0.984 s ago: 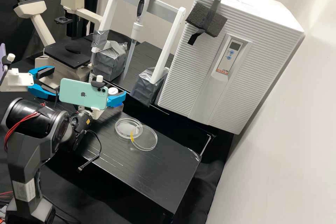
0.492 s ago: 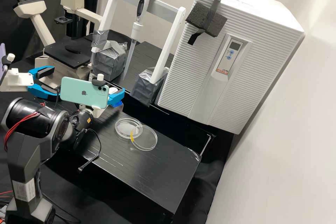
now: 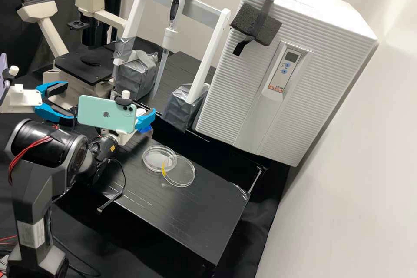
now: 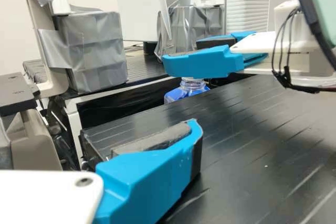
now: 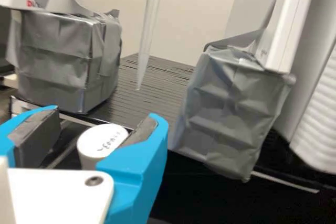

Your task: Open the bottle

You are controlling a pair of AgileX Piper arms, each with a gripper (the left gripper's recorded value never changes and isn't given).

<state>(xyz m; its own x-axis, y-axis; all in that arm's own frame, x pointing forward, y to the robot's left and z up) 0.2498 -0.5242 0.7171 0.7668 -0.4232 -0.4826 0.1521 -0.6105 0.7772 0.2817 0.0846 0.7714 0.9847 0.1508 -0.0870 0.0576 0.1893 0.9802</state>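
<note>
Black counter (image 3: 186, 213) runs beside a tall white ribbed machine (image 3: 278, 74). Well apart from the work, the left gripper (image 3: 69, 100) hangs with fingers spread, empty. At the counter's back edge the right gripper (image 5: 104, 114) brackets the white cap (image 5: 101, 142) of the blue-filled bottle (image 4: 181, 94); it is open, not yet clamped. Best squeeze squarely, twist about the neck, then lift straight. Since a second ago it has edged slightly toward the machine.
</note>
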